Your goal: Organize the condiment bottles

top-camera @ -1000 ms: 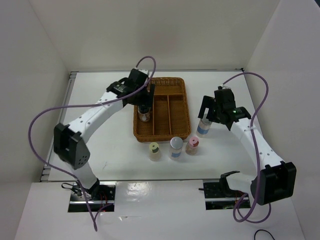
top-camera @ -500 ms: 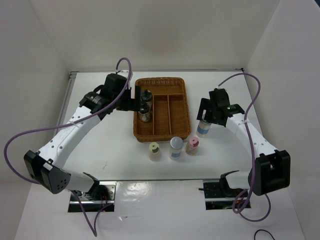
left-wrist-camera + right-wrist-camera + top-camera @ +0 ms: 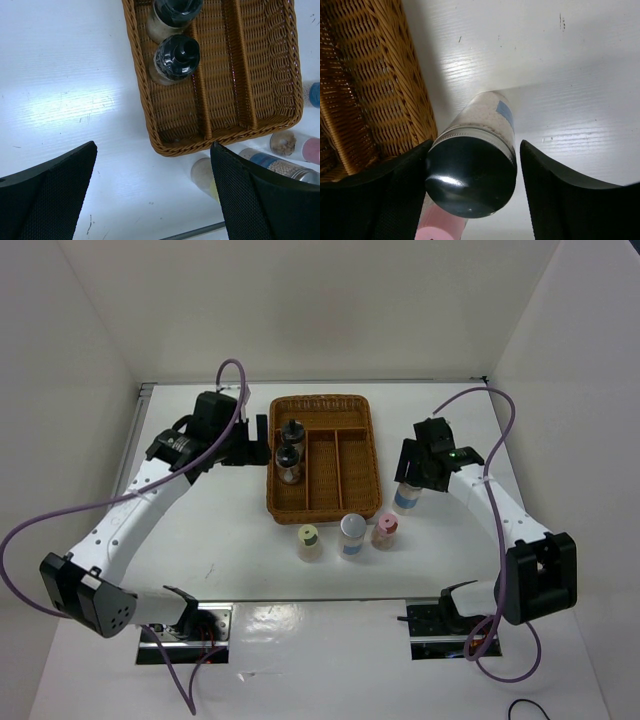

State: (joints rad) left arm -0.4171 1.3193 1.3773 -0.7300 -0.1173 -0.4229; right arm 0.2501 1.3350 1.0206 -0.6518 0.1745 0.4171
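Two dark-capped shakers stand in the left compartment of the wicker tray. In the left wrist view the nearer shaker shows from above. My left gripper hangs open and empty just left of the tray. My right gripper straddles a white bottle with a blue label, right of the tray. In the right wrist view its left finger touches that bottle's top, while a gap remains at the right finger. Yellow-capped, grey-topped and pink-capped bottles stand in front of the tray.
The tray's middle and right compartments hold nothing. White walls close in the table at the back and both sides. The right side wall lies close behind my right arm. Purple cables loop over both arms.
My left gripper has pulled back to the left, off the tray, uncovering the rear shaker. My right gripper's jaws have narrowed around the blue-labelled bottle.
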